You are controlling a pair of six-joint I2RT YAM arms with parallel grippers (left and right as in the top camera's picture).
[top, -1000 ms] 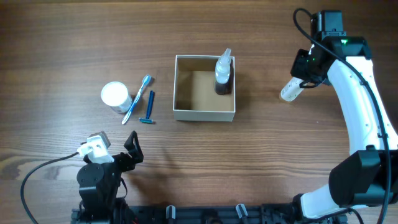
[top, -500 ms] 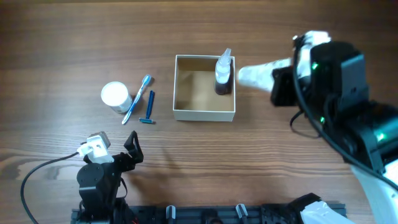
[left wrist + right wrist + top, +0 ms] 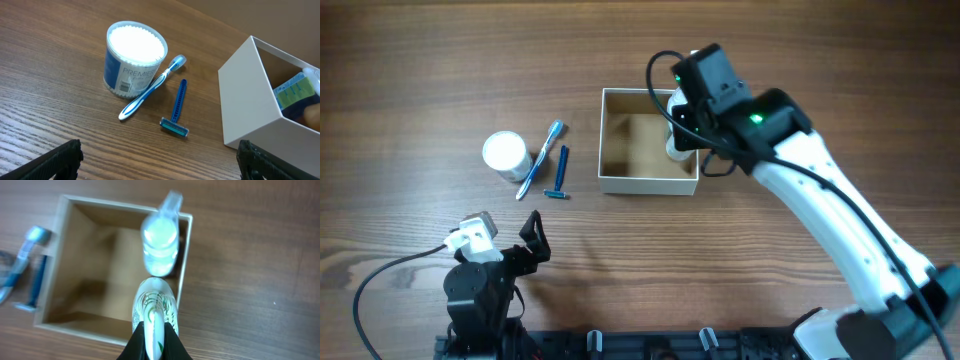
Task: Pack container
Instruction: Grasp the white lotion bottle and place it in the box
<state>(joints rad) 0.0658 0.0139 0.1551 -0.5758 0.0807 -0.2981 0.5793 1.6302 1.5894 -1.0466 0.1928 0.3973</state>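
The container, a square white box with a tan inside, stands mid-table; it also shows in the left wrist view and the right wrist view. A clear bottle stands in its far right corner. My right gripper is shut on a white tube with green print and holds it over the box's right side, next to the bottle. In the overhead view the right wrist hides most of the bottle and tube. My left gripper is open and empty near the table's front left, its fingers wide apart.
A round white jar stands left of the box, also seen in the left wrist view. A blue toothbrush and a blue razor lie between jar and box.
My right arm has swung from the far right of the table leftward to over the box, carrying the white tube. The left arm has not moved.
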